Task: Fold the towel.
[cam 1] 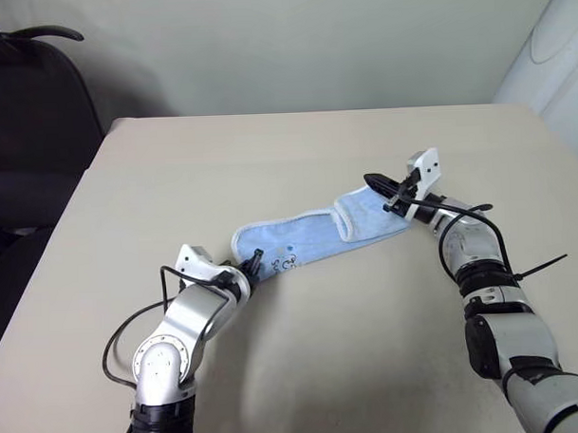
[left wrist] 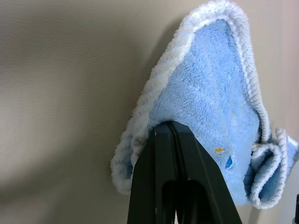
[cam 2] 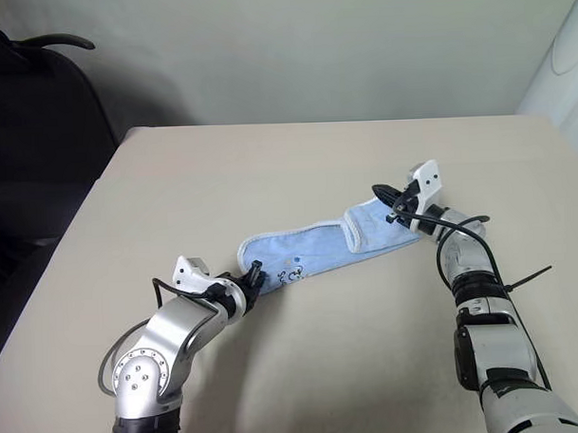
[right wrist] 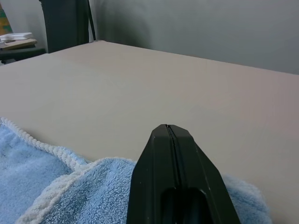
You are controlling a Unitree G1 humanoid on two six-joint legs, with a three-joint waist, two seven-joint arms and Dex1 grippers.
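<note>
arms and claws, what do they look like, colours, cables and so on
Both arms are silver-grey metal with black joint sections and loose black cables looping beside them. Each wrist carries a white housing. The left claw and right claw each have two slim black fingers.

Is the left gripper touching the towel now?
Touching. In the left wrist view, the left gripper is shut, with the towel's white-edged blue cloth pinched at its fingertips.
</note>
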